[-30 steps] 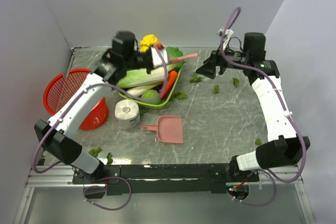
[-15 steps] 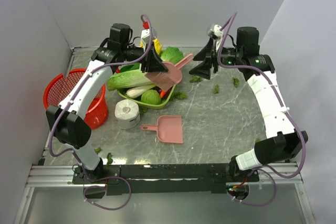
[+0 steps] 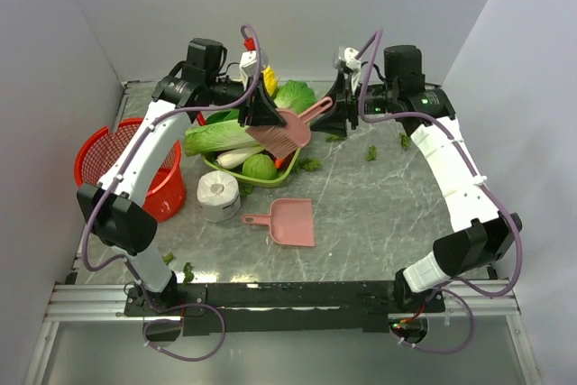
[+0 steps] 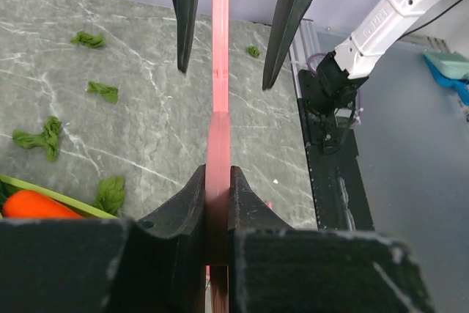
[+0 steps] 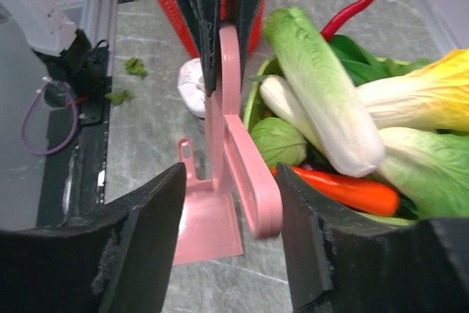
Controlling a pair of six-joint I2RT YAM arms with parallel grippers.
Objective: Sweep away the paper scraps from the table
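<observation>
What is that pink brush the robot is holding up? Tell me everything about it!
The brush is pink and looks like plastic, with a wide flat head and a long handle with a slot near its end. The left gripper clamps it in the air over the tray of vegetables. Its handle points at the right gripper, whose open jaws sit either side of it, not closed.

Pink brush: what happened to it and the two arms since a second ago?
The left gripper, shut on the pink brush, turned it above the vegetable tray. The right gripper slid left, and its open fingers now stand either side of the brush handle. The dustpan, paper roll, red basket and green scraps stayed put.
</observation>
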